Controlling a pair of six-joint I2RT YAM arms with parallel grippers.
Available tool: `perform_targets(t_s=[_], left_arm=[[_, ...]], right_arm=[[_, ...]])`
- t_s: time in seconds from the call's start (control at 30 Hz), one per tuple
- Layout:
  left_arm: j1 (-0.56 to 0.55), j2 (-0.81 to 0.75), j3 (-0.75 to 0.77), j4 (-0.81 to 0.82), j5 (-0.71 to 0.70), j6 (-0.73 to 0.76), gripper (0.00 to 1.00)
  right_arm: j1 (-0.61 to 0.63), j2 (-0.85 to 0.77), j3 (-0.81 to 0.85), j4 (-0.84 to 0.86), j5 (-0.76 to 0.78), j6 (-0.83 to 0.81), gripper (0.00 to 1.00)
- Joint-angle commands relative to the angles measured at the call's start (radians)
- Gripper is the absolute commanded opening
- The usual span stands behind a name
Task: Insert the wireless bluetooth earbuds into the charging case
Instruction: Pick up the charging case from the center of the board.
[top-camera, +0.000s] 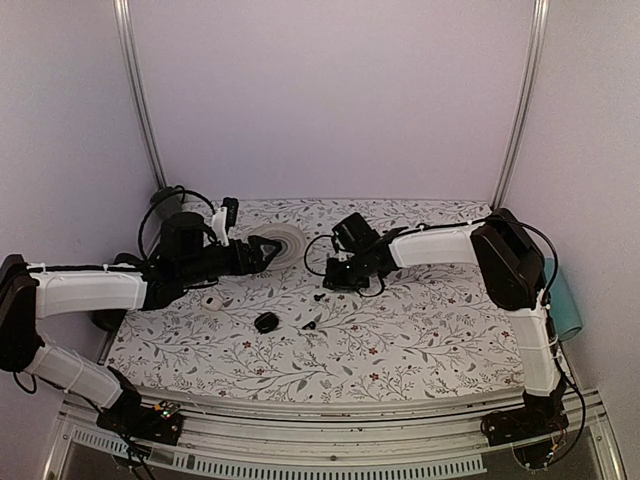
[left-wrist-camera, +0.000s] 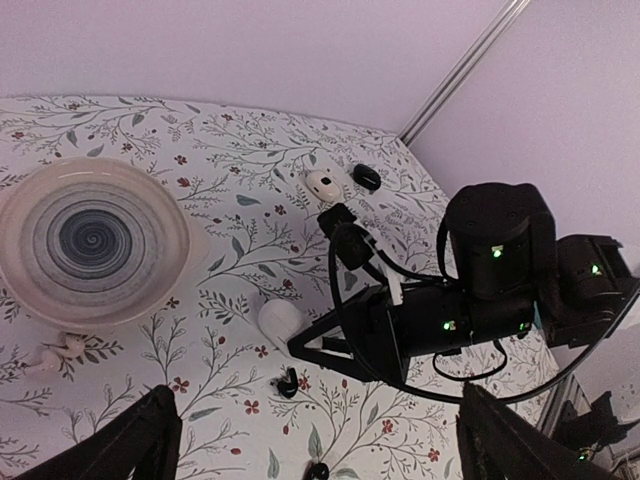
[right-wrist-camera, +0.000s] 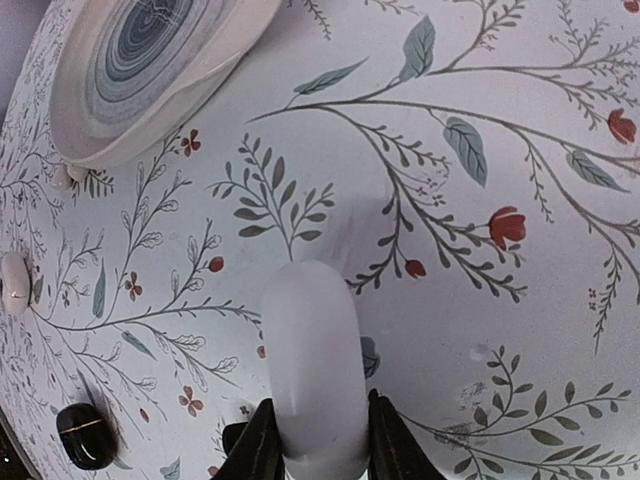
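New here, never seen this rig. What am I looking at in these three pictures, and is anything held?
Two robot arms with two-finger grippers are bolted at a table's near edge. One picture comes from a fixed camera overhead; the other two come from cameras on the left and right wrists. On the floral table lie a spiral-patterned plate, a white earbud, another small white piece by the plate's rim, and small black bits. The right gripper is shut on a smooth white rounded object, probably the charging case. The left gripper is open and holds nothing.
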Motion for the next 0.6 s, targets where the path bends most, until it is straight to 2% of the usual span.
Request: perform_targets(t_s=[0.0,0.23,0.4,0.57], left_arm=[[0.014,-0.013,-0.007,0.003,0.009,-0.004,0.96],[0.014,-0.004,-0.007,0.012,0.035,-0.007,0.96],[0.015,0.008,-0.009,0.062,0.097,-0.004,0.95],[0.019,0.021,-0.010,0.138,0.181,0.024,0.91]], right_arm=[[0.006,0.017,0.013,-0.005,-0.001,0.014,0.23],[-0.005,-0.095,-0.075,0.092,-0.027,-0.041,0.05],[-0.020,-0.268,-0.232,0.272,-0.111,-0.136,0.04],[-0.020,-0.430,-0.368,0.378,-0.225,-0.239,0.04]])
